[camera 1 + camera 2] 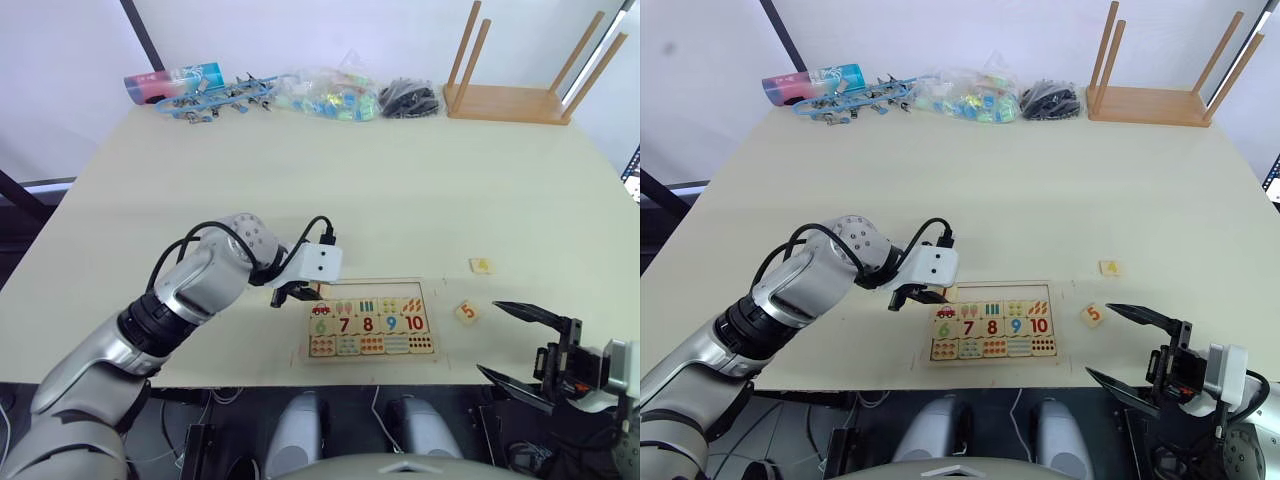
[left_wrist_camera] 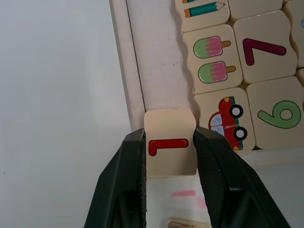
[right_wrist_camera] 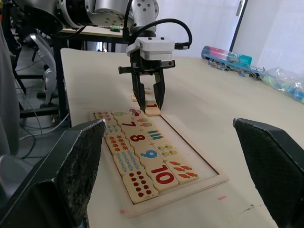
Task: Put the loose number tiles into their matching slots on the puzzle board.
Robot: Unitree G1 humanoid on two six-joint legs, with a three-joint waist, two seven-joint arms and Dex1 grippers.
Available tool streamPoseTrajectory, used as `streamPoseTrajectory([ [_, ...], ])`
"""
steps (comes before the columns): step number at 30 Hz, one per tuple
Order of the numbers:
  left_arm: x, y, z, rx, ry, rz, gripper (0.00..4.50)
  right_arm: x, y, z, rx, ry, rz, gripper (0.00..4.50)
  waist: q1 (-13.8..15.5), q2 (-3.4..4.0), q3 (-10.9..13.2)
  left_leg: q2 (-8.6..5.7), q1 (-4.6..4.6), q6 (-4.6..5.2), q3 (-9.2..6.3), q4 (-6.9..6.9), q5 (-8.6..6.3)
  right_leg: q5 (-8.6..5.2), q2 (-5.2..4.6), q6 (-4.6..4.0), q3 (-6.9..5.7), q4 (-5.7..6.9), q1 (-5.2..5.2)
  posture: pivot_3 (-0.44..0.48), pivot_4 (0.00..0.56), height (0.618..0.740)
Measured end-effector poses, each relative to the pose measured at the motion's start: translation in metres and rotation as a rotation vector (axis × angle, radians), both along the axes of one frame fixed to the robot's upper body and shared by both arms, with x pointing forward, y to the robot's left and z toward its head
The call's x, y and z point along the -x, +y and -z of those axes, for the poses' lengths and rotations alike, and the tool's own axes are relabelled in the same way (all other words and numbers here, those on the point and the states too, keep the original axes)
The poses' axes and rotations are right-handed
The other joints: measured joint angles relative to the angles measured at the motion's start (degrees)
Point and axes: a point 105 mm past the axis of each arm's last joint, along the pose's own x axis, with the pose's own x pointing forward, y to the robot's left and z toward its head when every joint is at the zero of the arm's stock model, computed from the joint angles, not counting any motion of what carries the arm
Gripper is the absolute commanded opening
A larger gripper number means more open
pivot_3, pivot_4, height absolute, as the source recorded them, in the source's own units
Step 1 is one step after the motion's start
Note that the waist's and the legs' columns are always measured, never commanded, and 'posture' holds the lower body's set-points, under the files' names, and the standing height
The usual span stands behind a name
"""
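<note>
A small pale wooden tile with a red 1 (image 2: 171,148) is pinched between the left tool's (image 2: 170,164) 2 black fingers, just above the empty slot row at the left end of the flat light-wood puzzle board (image 1: 436,355) near the bench's front edge. Loose tiles with an orange 5 (image 1: 466,312) and a yellow 4 (image 1: 481,265) lie on the cream bench (image 1: 400,190) right of the board, and a wooden stand with upright dowels (image 1: 505,100) sits at the far right corner. The left arm reaches in bent from the bench's left, while the right tool (image 1: 520,345) hangs open off the front edge.

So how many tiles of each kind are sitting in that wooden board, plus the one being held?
Picture tiles: 5
Number tiles, 6 to 10: 5
Dot tiles: 5
Tile 1, held in the left fingers: 1
Total: 16
</note>
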Motion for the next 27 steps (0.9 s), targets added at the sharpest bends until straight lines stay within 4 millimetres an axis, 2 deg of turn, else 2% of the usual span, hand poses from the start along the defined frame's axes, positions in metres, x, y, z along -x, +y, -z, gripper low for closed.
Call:
streamPoseTrajectory([
  [18,-0.002,-0.006,-0.013,0.009,0.050,-0.026,0.99,-0.002,0.000,-0.001,0.004,-0.009,-0.002,4.50,-0.01,0.00,0.00,-0.01,-0.01,0.00,0.00,0.01,0.00,0.00,0.00,0.01,0.00,0.01,0.00,0.000,0.150,0.737],
  [27,-0.002,-0.006,-0.013,0.008,0.053,-0.024,0.99,-0.003,0.000,-0.002,0.005,-0.013,-0.003,4.50,0.00,-0.01,0.00,-0.01,-0.01,0.00,-0.01,0.01,0.00,0.00,0.00,0.02,0.00,0.02,-0.01,0.000,0.150,0.737],
])
